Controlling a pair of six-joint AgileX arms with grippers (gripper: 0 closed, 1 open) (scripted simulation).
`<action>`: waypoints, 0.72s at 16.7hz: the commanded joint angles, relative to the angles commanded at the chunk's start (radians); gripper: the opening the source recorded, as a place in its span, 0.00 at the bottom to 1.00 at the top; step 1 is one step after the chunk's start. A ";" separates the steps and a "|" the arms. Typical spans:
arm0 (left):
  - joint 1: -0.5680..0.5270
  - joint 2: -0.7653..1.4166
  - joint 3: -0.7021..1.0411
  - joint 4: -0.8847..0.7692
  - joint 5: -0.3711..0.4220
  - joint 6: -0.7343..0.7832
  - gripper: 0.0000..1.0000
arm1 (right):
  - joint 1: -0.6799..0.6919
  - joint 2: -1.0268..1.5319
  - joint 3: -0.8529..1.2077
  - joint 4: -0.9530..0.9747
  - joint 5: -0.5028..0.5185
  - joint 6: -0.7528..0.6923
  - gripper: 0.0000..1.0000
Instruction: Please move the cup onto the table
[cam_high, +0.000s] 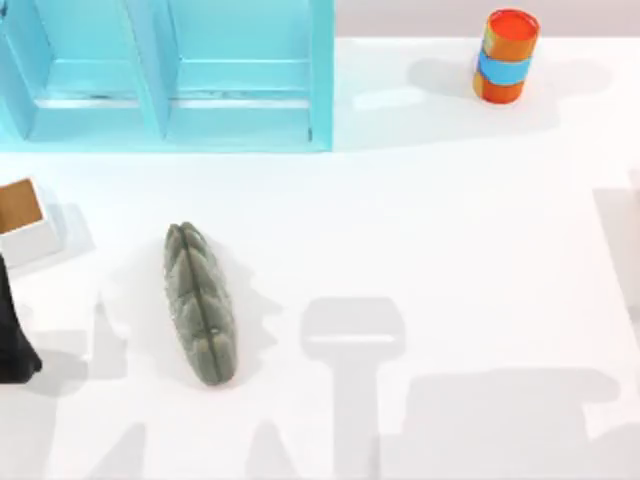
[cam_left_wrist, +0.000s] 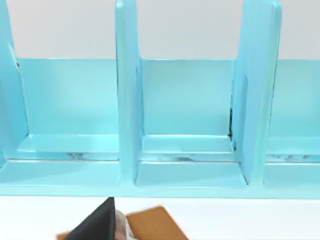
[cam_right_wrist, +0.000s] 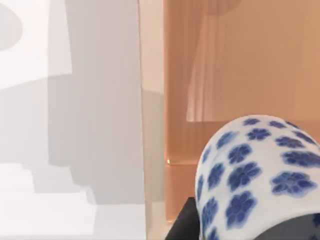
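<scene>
The cup (cam_right_wrist: 255, 165) is white with blue flowers and sits close in the right wrist view. My right gripper (cam_right_wrist: 250, 227) is shut on it, with one dark finger (cam_right_wrist: 182, 222) pressed against its side. Behind the cup is a peach-coloured surface (cam_right_wrist: 235, 65), and the white table (cam_right_wrist: 75, 100) lies beside that. The table (cam_high: 450, 250) spreads across the top view. My left gripper (cam_high: 15, 345) is parked at the table's left edge. Its one visible finger (cam_left_wrist: 97, 225) stands well to the side, with nothing in its grasp.
A turquoise shelf unit (cam_high: 170, 90) stands at the back left, facing the left wrist camera (cam_left_wrist: 190, 125). An orange cylinder with a blue band (cam_high: 505, 57) stands at the back right. A long grey-green ridged object (cam_high: 200, 305) lies left of centre. A brown-topped white box (cam_high: 22, 220) sits at the left edge.
</scene>
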 joint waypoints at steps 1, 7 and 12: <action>0.000 0.000 0.000 0.000 0.000 0.000 1.00 | 0.039 0.020 0.023 -0.002 0.001 0.039 0.00; 0.000 0.000 0.000 0.000 0.000 0.000 1.00 | 0.401 0.210 0.240 -0.021 0.005 0.405 0.00; 0.000 0.000 0.000 0.000 0.000 0.000 1.00 | 0.762 0.408 0.458 -0.045 0.004 0.773 0.00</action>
